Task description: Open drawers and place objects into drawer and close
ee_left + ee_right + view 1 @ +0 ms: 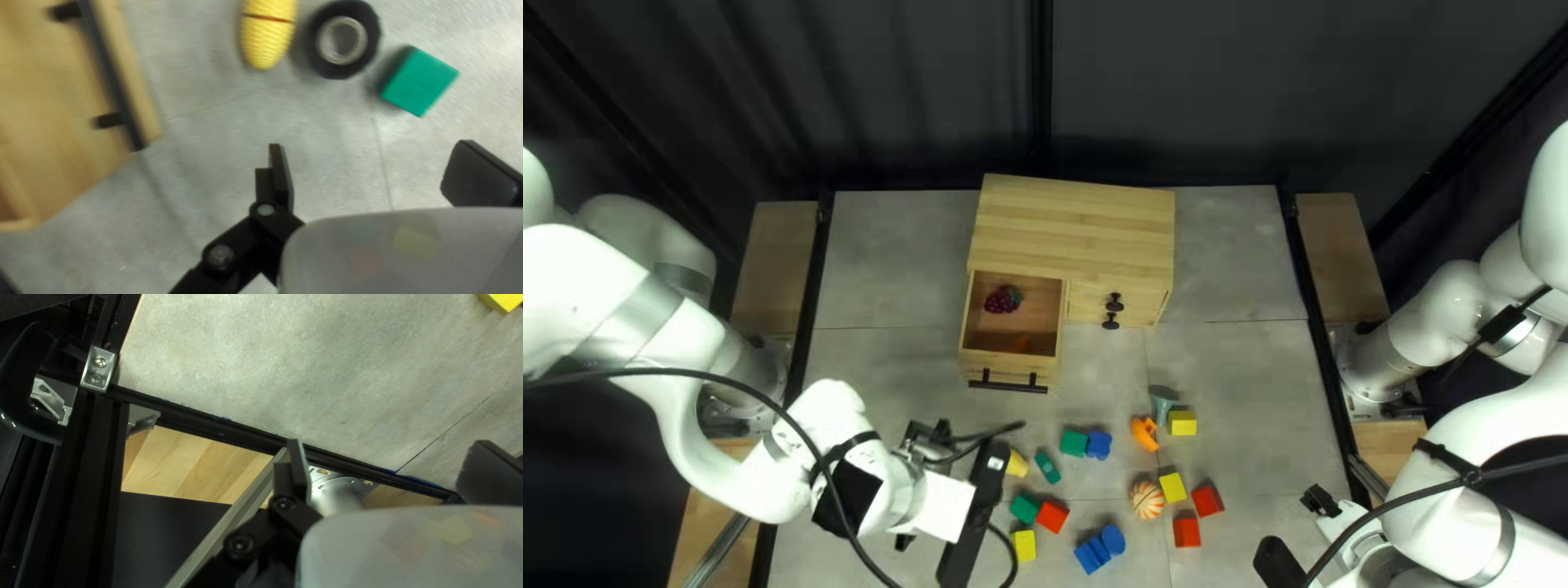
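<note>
Two arms work around a pale wooden cabinet (1078,223), which stands on a grey desk (893,261). One drawer (1015,360) on the cabinet's left side is pulled out. Inside it, toward the cabinet's body, lies a bunch of dark grapes (1000,301); a small orange item (1021,344) sits nearer the drawer's front. Beside that drawer, the cabinet's round black knobs (1112,301) are on fronts that look closed.

Many loose toys are spread on the desk in front of the cabinet: coloured blocks, among them a yellow block (1183,423) and a red block (1207,501), plus a striped ball (1147,500). Nearer the open drawer's black handle (111,76) are a toy corn cob (267,38), a black wheel (321,54) and a green block (420,81).

The left claw (376,171) is in front of the cabinet, released, its fingers spread with nothing between them. The right claw (389,468) is also released and empty, well apart from the cabinet, beyond its front right corner.

Filling the open drawer seems to be the step in hand. Next, the left claw should probably line up over a toy, lower, grip it, then lift it clear of the drawer's front wall before letting go. Pushing the drawer shut should wait until loading is finished.
</note>
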`<state>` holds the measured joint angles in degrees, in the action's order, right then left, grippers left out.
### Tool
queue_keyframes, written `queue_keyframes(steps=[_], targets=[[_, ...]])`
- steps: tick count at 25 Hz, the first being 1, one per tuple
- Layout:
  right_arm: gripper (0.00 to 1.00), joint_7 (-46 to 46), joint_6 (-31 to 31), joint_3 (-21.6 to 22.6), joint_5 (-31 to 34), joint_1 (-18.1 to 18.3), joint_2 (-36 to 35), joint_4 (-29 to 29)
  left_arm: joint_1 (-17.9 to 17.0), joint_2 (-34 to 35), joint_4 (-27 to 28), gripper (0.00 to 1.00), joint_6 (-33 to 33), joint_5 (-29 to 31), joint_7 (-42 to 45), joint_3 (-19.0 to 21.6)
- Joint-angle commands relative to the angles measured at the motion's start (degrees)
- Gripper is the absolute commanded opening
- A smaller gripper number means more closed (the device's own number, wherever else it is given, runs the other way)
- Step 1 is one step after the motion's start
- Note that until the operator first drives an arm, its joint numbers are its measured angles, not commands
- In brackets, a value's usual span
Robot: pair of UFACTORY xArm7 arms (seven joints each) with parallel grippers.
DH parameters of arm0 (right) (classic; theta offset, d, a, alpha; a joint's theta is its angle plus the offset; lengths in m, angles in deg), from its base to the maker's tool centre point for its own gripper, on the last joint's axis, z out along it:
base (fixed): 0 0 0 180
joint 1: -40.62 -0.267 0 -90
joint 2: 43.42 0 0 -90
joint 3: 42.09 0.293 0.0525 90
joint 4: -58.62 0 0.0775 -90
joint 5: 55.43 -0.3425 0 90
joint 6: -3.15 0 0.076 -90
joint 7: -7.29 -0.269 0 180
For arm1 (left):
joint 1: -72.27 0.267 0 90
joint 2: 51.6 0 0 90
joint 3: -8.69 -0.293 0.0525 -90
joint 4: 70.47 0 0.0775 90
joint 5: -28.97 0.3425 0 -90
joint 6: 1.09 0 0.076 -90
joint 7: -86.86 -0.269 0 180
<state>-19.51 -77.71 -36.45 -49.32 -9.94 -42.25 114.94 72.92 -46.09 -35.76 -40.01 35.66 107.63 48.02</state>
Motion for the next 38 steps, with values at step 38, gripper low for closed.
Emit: queue_keyframes(steps=[38], targets=[[1.0, 0.0, 0.0, 0.0, 0.0, 0.0, 0.0, 0.0, -0.2, -10.7, 7.1, 1.0, -2.8, -2.1, -16.9, -0.2]])
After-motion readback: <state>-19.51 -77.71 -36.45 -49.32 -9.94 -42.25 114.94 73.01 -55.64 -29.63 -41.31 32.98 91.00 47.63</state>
